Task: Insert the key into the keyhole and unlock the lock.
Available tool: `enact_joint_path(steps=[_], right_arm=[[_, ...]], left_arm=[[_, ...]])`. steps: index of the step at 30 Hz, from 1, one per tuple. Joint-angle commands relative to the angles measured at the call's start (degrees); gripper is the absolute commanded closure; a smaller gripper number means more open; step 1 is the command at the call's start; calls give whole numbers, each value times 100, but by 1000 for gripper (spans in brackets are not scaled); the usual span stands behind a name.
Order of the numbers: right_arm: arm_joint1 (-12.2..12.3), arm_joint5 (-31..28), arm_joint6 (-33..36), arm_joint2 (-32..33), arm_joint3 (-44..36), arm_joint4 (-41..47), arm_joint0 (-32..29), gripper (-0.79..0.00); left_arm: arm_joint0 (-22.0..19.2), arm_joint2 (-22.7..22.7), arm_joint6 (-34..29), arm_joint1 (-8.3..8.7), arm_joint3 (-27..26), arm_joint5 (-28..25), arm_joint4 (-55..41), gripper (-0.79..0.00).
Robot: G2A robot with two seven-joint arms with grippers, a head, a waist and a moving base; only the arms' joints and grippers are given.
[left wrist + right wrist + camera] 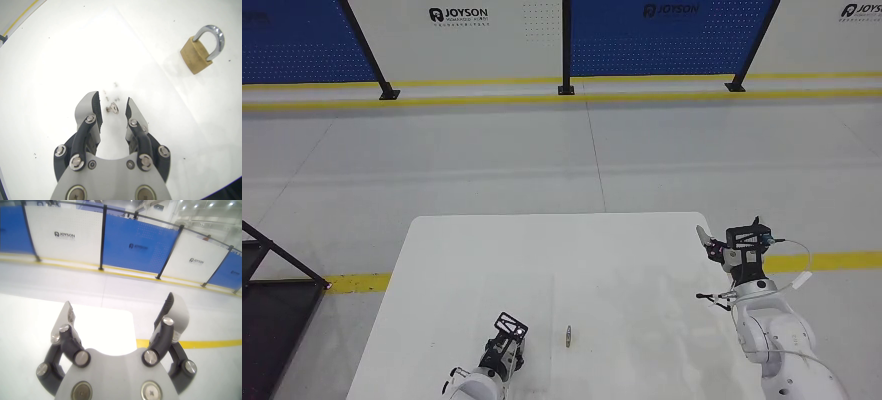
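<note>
The left gripper (113, 95) hangs released over the worktop (56, 66), the key (113, 108) lying between its jaws and the padlock (196, 55) nearby. The right gripper (119, 298), also released, is at the worktop's corner.

Bright, even light from overhead fills the hall; ceiling lamps (211, 204) show as small white spots in the right wrist view. The white table (56, 66) glares hard in the left wrist view, washing out its surface around the key (113, 108), whose blade is hard to trace, perhaps lost in that glare. The padlock (195, 56) throws only a faint, soft shadow beside it. Both wrist views bow straight lines near their edges, as on the fence rail (155, 219)
</note>
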Motion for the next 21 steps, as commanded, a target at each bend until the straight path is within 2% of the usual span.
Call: enact_joint_path(steps=[1, 3, 7, 9, 12, 15, 21], right_arm=[[0, 0, 0, 0, 0, 0, 0, -785], [0, 0, 0, 0, 0, 0, 0, -785], [0, 0, 0, 0, 0, 0, 0, -785], [0, 0, 0, 0, 0, 0, 0, -785], [0, 0, 0, 0, 0, 0, 0, -785], [0, 0, 0, 0, 0, 0, 0, -785], [0, 0, 0, 0, 0, 0, 0, -785]], left_arm=[[-23, -5, 1, -2, 21, -2, -18, -320], [-43, -11, -3, -3, 39, 4, -27, -280], [-50, -9, -5, -5, 54, 13, -18, -292], [-52, -10, 13, -4, 66, 2, -6, -243], [-54, -15, 32, -4, 80, -2, -9, -225], [-52, -17, 47, -4, 80, 0, -4, -169], [-35, -20, 97, -2, 66, 27, 39, -166]])
